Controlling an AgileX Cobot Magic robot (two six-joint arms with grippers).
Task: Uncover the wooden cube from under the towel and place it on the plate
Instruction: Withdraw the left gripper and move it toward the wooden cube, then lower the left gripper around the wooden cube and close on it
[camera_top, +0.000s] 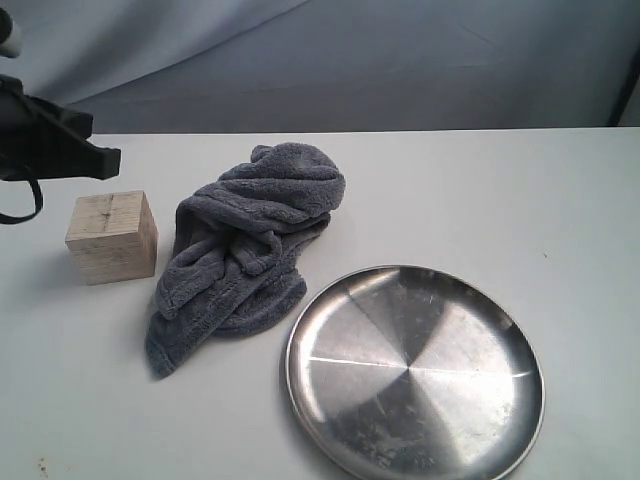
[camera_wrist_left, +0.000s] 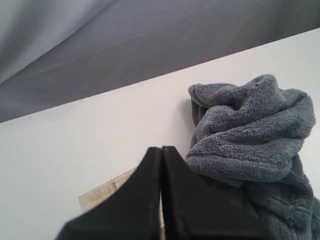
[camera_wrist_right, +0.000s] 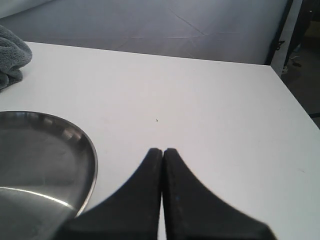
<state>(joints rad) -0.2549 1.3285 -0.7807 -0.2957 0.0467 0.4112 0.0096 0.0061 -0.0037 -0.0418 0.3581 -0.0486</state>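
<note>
The pale wooden cube (camera_top: 112, 237) stands uncovered on the white table, just left of the crumpled dark grey towel (camera_top: 245, 243). The shiny silver plate (camera_top: 322, 312) lies empty at the front right. My left gripper (camera_top: 95, 158) hovers above and behind the cube at the left edge; in its wrist view the gripper (camera_wrist_left: 161, 150) is shut with nothing in it, the cube (camera_wrist_left: 102, 192) partly hidden behind it and the towel (camera_wrist_left: 250, 130) beside it. My right gripper (camera_wrist_right: 163, 151) is shut and empty, near the plate's rim (camera_wrist_right: 92, 160); the exterior view does not show it.
A grey cloth backdrop (camera_top: 400, 60) hangs behind the table. The table's far right edge (camera_wrist_right: 295, 110) drops off beside a dark post (camera_wrist_right: 281, 35).
</note>
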